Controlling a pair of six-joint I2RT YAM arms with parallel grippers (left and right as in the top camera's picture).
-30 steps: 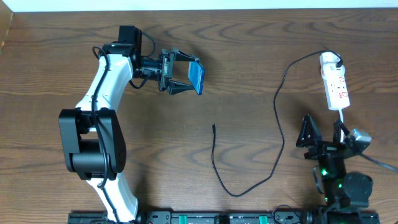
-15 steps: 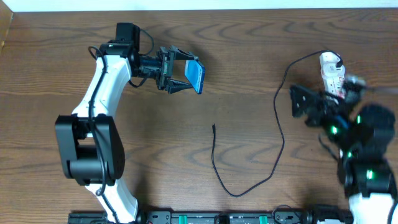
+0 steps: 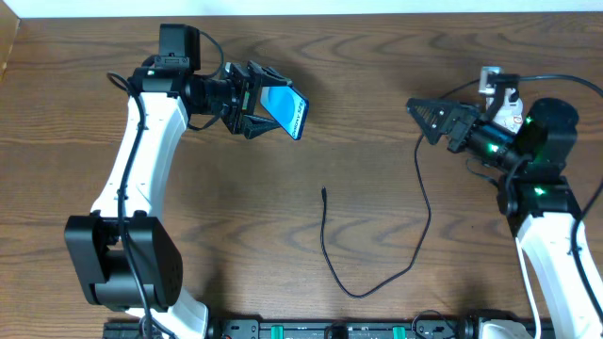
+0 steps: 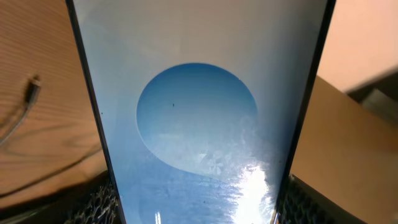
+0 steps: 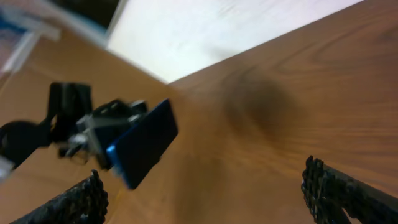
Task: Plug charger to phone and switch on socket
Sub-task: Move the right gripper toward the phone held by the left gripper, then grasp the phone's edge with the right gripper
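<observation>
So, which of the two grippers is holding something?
The left gripper: it is clamped on the phone with the blue screen. The right gripper stands wide open with nothing between its fingers.

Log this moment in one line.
left gripper: shut on phone, tilted | right gripper: open, empty | charger: loose on table, not in phone | socket: partly hidden

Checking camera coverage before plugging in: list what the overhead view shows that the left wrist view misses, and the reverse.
Overhead only: the right hand, open, and the cable's full run across the table. Left wrist only: the pale blue circle on the phone screen, close up. Both: the phone gripped in the left hand, and the cable's tip.
</observation>
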